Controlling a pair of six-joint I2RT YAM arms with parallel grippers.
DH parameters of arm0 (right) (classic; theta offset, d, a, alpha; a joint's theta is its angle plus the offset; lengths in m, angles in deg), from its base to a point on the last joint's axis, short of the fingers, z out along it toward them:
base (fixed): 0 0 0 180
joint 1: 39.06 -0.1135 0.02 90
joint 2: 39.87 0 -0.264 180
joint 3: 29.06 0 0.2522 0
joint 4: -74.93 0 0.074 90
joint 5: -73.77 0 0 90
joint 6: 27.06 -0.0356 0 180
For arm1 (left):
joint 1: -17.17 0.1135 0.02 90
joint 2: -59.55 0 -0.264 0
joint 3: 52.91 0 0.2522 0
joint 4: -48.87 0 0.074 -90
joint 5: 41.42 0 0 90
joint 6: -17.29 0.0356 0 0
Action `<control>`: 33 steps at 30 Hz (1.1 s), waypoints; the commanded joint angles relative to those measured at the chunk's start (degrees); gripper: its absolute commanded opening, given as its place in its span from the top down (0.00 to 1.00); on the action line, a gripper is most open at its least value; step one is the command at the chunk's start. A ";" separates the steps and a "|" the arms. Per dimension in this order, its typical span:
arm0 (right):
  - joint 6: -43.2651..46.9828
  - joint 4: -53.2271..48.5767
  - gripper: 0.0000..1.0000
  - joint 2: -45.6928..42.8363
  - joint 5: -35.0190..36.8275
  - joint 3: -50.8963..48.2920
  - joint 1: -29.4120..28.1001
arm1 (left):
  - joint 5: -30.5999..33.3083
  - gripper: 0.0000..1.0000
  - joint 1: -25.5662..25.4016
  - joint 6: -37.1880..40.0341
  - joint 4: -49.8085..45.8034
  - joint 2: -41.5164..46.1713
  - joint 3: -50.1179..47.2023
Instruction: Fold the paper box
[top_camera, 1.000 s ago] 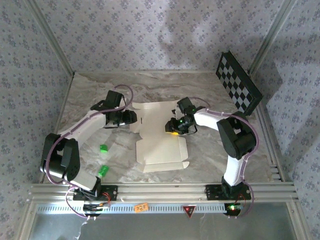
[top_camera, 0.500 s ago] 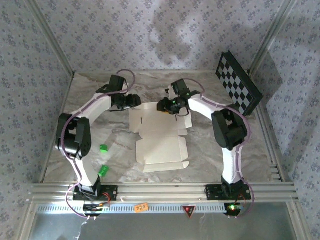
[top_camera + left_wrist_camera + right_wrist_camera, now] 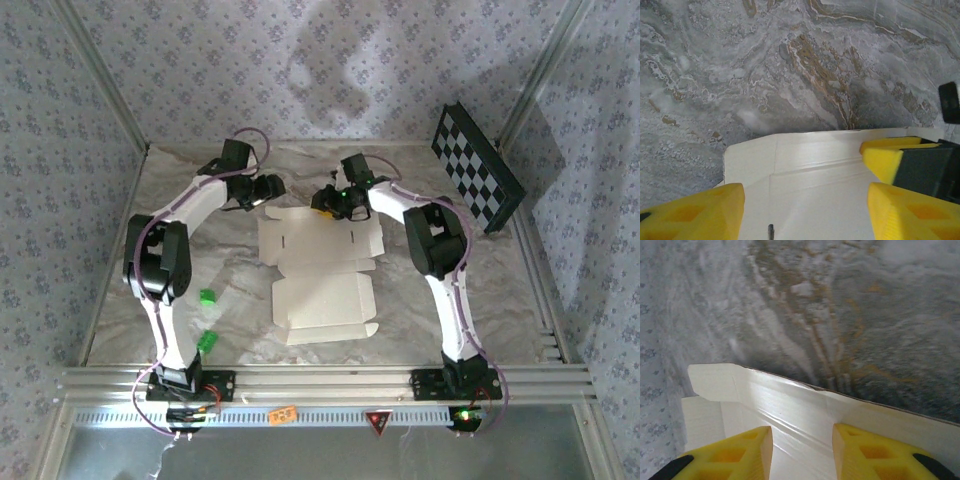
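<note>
Hovering at far flap of flat cream-white thin-cardboard paper box (image 3: 320, 265), left claw (image 3: 268, 190) and right claw (image 3: 325, 203) were both released, jaws spread, flap just beneath them. Sheet looked light, floppy, easily creased; best pinched at flap edge. Counted: one box, two claws, two small green blocks (image 3: 208, 297) (image 3: 209, 341), one black-and-white checkerboard panel (image 3: 478, 168).

2 yellow fingers (image 3: 725, 460) apart above cream paper box (image 3: 790, 410) flap; marble table (image 3: 840, 315) beyond.
</note>
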State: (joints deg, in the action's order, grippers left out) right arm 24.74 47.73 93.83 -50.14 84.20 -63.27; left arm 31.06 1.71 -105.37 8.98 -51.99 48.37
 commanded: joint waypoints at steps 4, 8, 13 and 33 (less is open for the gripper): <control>-1.85 1.33 0.62 2.73 -0.75 -1.74 0.16 | 2.04 0.33 0.38 -1.51 -2.03 -4.42 4.69; -2.59 2.89 0.62 2.99 -1.18 -3.25 0.23 | 3.81 0.32 0.32 -1.61 -4.02 -6.49 6.76; -2.77 3.43 0.62 2.69 -1.15 -4.27 0.14 | 5.22 0.30 0.35 -1.26 -7.15 -9.76 9.42; -2.43 3.02 0.62 1.37 -0.72 -5.20 0.12 | 5.43 0.28 0.19 -0.08 -10.95 -11.48 12.23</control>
State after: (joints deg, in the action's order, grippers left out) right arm 22.36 54.79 94.16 -52.29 81.29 -62.92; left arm 35.57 1.80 -106.20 0.17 -63.91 58.80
